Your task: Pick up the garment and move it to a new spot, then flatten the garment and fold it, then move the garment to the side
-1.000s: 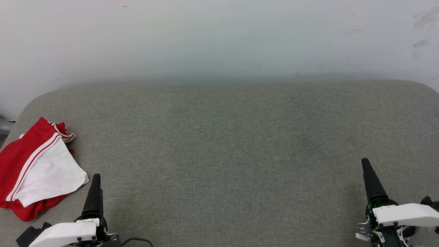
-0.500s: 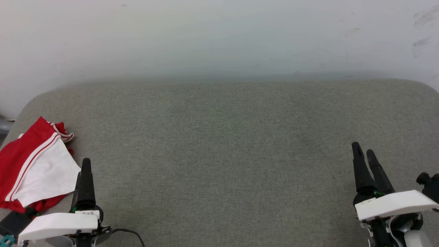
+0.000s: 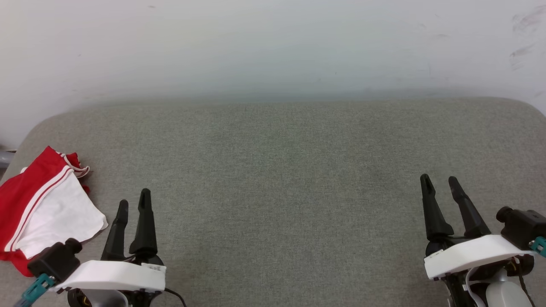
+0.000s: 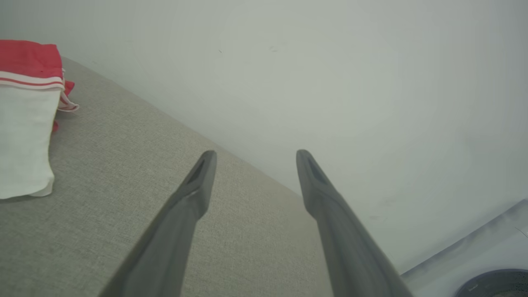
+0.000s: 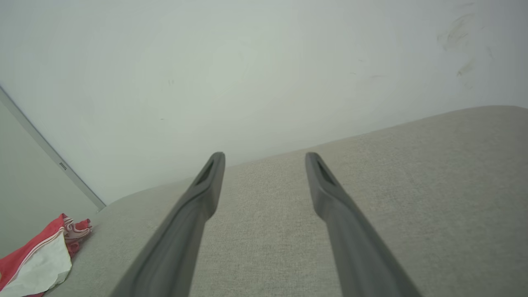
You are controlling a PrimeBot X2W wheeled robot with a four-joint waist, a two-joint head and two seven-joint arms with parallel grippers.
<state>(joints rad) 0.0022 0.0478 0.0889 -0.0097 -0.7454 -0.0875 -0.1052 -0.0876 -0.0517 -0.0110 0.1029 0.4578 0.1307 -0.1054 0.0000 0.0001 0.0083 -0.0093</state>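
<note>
The garment (image 3: pixel 47 209) is a folded red bundle with a white sleeve and red-and-white striped trim on top, lying at the left edge of the grey cushion; it also shows as the garment (image 4: pixel 24 123) and the garment (image 5: pixel 39 260). My left gripper (image 3: pixel 134 204) stands open just right of it at the lower left, apart from the cloth, nothing between its fingers. At the lower right my right gripper (image 3: pixel 439 181) is open and empty, far from the fabric. Both point toward the wall.
A broad grey upholstered surface (image 3: pixel 281 179) with rounded far corners runs under both arms. A pale wall (image 3: pixel 273 47) rises straight behind it. A grey object (image 3: pixel 5 157) pokes in past the cushion's left edge.
Both grippers have turned so that both fingers of each now show spread apart. The left one has shifted right, away from the garment; the right one has moved a little left and forward.
</note>
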